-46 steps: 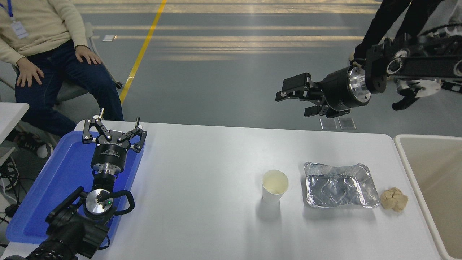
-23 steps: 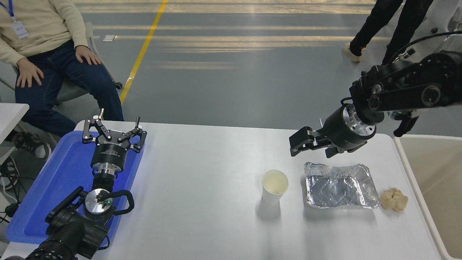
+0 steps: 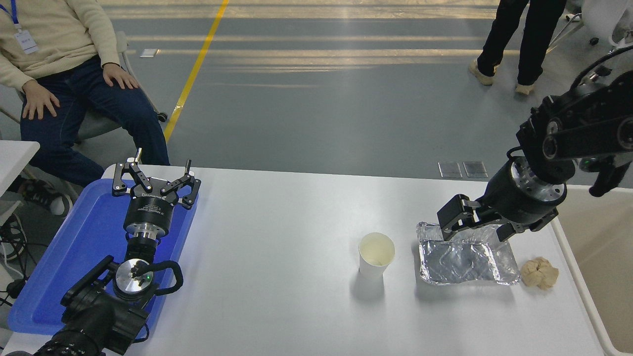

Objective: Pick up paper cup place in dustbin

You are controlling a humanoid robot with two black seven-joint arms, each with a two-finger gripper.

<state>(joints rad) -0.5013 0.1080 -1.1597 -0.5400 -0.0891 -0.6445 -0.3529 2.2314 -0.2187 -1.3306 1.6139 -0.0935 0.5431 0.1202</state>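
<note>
1. White paper cup (image 3: 376, 254) stands upright mid-counter, to the left of the right pincer (image 3: 470, 222).
2. That black pincer is spread and empty above the silver foil tray (image 3: 462, 257).
3. Right arm is nearer; the left pincer (image 3: 156, 182), also spread, rests over the blue tray (image 3: 59, 267).
4. Beige plastic dustbin (image 3: 601, 277) waits at the white counter's (image 3: 277, 257) right end; grey floor lies beyond.

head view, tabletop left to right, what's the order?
blue tray with the parked left end effector over it → paper cup → foil tray, right end effector above its far edge → paper ball → dustbin
</note>
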